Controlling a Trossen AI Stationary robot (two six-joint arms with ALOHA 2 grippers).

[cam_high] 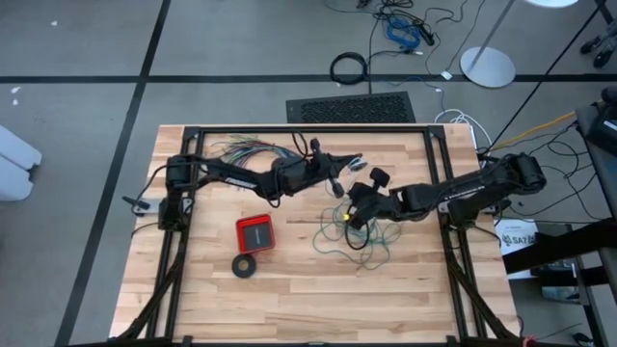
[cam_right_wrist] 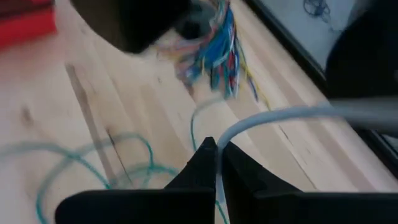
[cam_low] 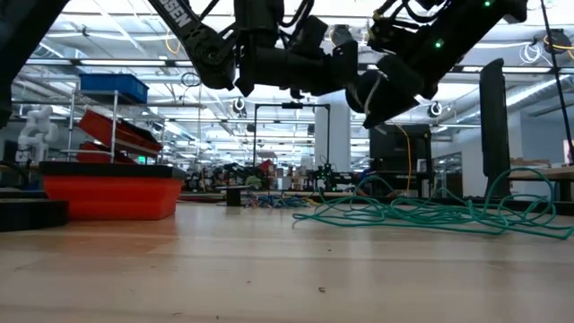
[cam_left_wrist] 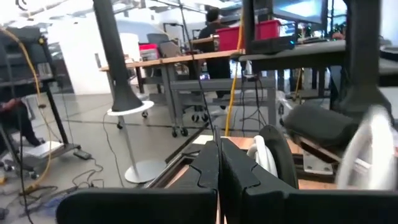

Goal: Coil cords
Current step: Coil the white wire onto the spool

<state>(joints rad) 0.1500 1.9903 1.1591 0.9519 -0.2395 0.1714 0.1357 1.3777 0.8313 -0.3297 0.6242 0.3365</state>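
The teal-green wire [cam_high: 352, 241] is spread as a loose tangle of overlapping loops on the pale wooden worktop [cam_high: 299, 299], toward the right side of its middle. In the low view it lies almost flat with a few arcs lifted off the wood [cam_low: 421, 213]. It is judged to be light, thin and limp, with some springiness that would make loops open again if released; its round, smooth sheath is likely to slip through a loose pinch.

The white cord [cam_right_wrist: 273, 121] is seen in the right wrist view as a smooth, pale, slightly stiffer strand, arching up from between the closed fingers of the right hand [cam_right_wrist: 217, 163], which is shut on it just above the tangle. Whether the teal wire is also caught there cannot be told. The left hand [cam_left_wrist: 219, 168] is held above the worktop near the centre back, its fingers pressed together; something white and curved shows just beyond it, but a grip on it cannot be confirmed.

A hold near a free end is judged best for either cord, so that turns can be laid one on another without dragging the whole tangle.

A fanned bundle of many-coloured wires [cam_high: 246, 151] lies at the back.
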